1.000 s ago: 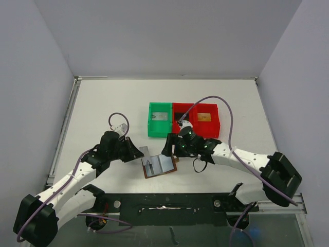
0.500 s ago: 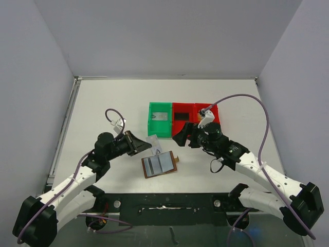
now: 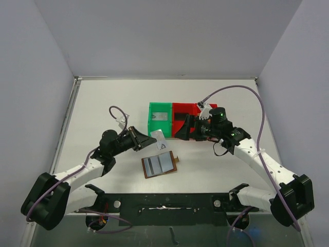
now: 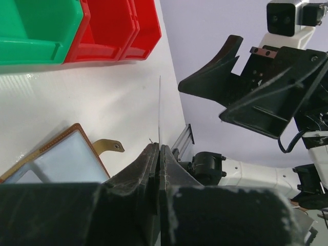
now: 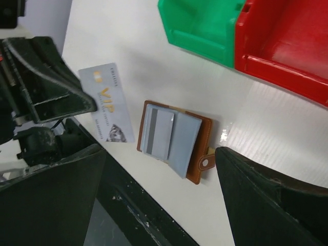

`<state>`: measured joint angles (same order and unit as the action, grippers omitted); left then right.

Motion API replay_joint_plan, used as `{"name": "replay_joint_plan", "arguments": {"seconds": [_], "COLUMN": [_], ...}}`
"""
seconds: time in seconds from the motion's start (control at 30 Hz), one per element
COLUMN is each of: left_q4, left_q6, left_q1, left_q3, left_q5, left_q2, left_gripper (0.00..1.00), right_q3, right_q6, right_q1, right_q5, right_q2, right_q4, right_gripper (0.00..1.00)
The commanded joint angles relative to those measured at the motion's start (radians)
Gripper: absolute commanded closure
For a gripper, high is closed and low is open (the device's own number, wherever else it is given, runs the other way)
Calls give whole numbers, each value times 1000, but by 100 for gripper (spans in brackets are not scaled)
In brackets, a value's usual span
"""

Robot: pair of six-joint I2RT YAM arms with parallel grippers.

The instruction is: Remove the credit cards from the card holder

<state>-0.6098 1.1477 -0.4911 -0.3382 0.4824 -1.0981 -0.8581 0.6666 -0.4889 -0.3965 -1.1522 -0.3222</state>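
The brown card holder (image 3: 160,164) lies open on the table, grey-blue lining up, tab (image 4: 110,146) to its right. A grey card with a dark stripe (image 5: 158,132) sits in its left pocket. My left gripper (image 3: 147,141) is shut on a pale grey card (image 3: 160,140) and holds it above the table just behind the holder; the card shows edge-on in the left wrist view (image 4: 159,110) and face-on in the right wrist view (image 5: 107,102). My right gripper (image 3: 181,128) is open and empty over the red tray's front. A black card (image 3: 181,117) lies in the red tray. The golden-orange card is hidden.
A green tray (image 3: 152,128) holding a grey card (image 3: 161,116) stands beside a red tray (image 3: 177,106) at mid-table. In the right wrist view the green tray (image 5: 205,31) and red tray (image 5: 287,46) are at the top. The black front rail (image 3: 164,203) runs along the near edge.
My left gripper has lifted the pale grey card off the holder and carried it right, toward the trays. My right gripper has left the holder and swung back over the red tray.
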Motion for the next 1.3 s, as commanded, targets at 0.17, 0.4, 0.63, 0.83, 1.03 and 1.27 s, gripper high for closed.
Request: {"name": "replay_joint_plan", "arguments": {"seconds": [0.17, 0.4, 0.63, 0.83, 1.03, 1.27], "left_q4": [-264, -269, -259, -258, -261, -289], "left_q6": [68, 67, 40, 22, 23, 33], "left_q1": [-13, -26, -19, 0, 27, 39], "left_q3": [-65, -60, -49, -78, -66, -74], "left_q5": [92, 158, 205, 267, 289, 304], "left_q2": [-93, -73, -20, -23, -28, -58], "left_gripper": [100, 100, 100, 100, 100, 100], "right_q3": [-34, 10, 27, 4, 53, 107], "right_q6": [-16, 86, 135, 124, 166, 201], "right_q1": [30, 18, -15, -81, -89, -84], "right_q5": [-333, -359, -386, -457, -476, -569], "right_q2": [-29, -59, -125, -178, -155, -114], "right_q4": [114, 294, 408, 458, 520, 646], "right_gripper": [18, 32, 46, 63, 77, 79]}}
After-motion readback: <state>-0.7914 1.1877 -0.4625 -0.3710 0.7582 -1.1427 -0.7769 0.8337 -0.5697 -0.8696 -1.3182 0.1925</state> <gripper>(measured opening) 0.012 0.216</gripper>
